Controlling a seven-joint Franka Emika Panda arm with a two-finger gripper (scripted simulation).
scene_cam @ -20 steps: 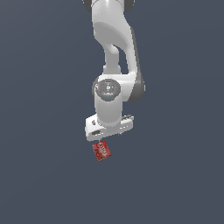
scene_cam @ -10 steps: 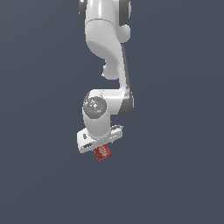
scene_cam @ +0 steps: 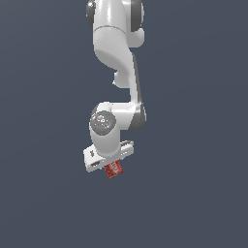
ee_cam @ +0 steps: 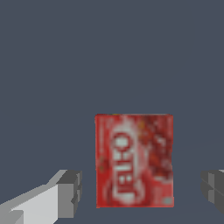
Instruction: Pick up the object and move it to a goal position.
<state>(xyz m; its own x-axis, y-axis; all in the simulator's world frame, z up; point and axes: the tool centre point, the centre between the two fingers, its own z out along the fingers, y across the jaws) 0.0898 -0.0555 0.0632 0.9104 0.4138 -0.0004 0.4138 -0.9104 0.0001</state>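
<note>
Surface: plain, flat, dark slate-grey ground (scene_cam: 193, 203), with no edge or seam visible.
On it: small red rectangular box with a whitish label (ee_cam: 134, 160), label face towards the wrist view.
Around the box: bare grey on every side.

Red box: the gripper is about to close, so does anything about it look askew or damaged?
Nothing stands out. The red box looks intact and sits squarely between the open fingers of the gripper, with a gap on each side.
</note>
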